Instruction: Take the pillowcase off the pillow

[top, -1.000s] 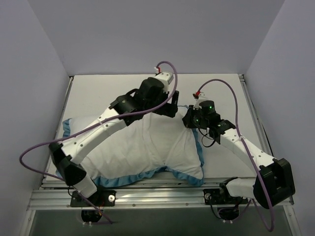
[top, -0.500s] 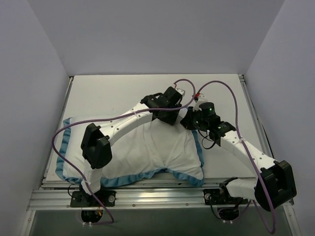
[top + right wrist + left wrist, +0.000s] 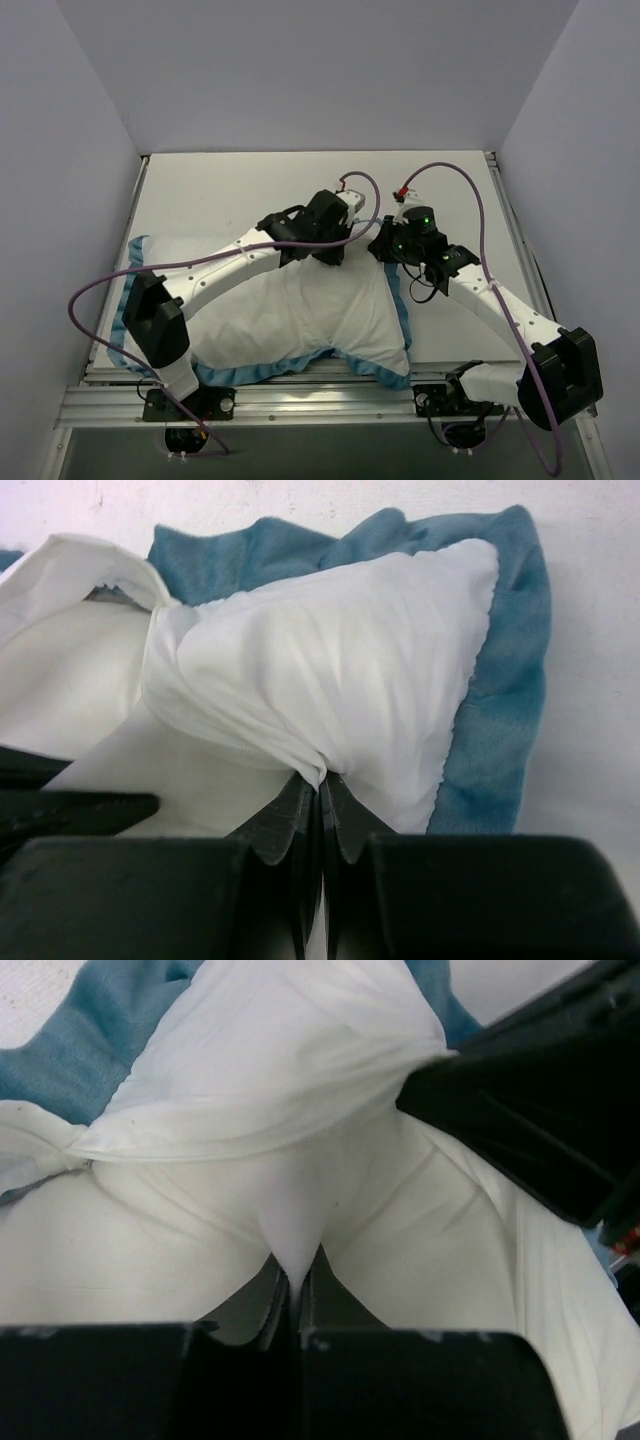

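- Top view: the pillowcase [image 3: 290, 320] lies on the table [image 3: 230, 180], white side showing, its blue ruffle [image 3: 120, 315] along the left, near and right edges. Both arms meet at its far edge, the left gripper [image 3: 335, 256] and the right gripper [image 3: 384, 250] near each other. I can't separate the pillow from the cover here.
- Left wrist: the left gripper [image 3: 297, 1278] is clenched on a small peak of smooth white cloth. I judge this to be the pillow [image 3: 150, 1250], lying under the bunched pillowcase [image 3: 270, 1050], but I'm not certain. It is soft and plump, so a shallow pinch could slip.
- Right wrist: the right gripper [image 3: 320, 780] is clamped on a gathered fold of the pillowcase [image 3: 330, 660], just beside the blue ruffle [image 3: 500, 680]. The cloth is thin, light and limp. I'd hold near this hem, where the layers bunch thickest.
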